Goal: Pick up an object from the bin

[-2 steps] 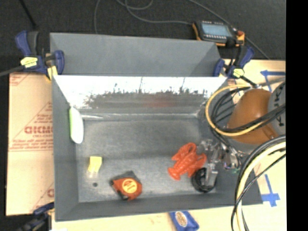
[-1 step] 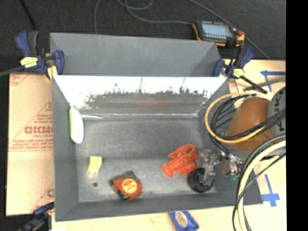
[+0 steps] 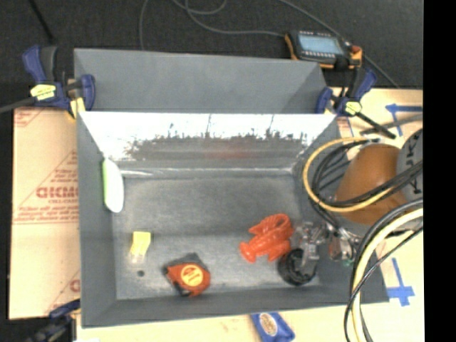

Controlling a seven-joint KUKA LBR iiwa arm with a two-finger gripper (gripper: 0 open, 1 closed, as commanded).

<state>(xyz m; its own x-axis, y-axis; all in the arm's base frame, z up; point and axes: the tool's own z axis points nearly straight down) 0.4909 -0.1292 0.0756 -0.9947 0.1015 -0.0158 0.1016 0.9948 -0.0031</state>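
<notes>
The jaws stand low in the front right corner of the bin (image 3: 199,84), directly over a black round object (image 3: 294,275). Whether they are apart or together cannot be determined. An orange lobster toy (image 3: 267,239) lies just beside them.

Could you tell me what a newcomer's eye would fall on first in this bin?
The red-orange toy lobster at the lower right of the bin stands out most, with the gripper just to its right. Next comes the orange-and-black tape measure near the front wall, and a small yellow block left of it.
</notes>
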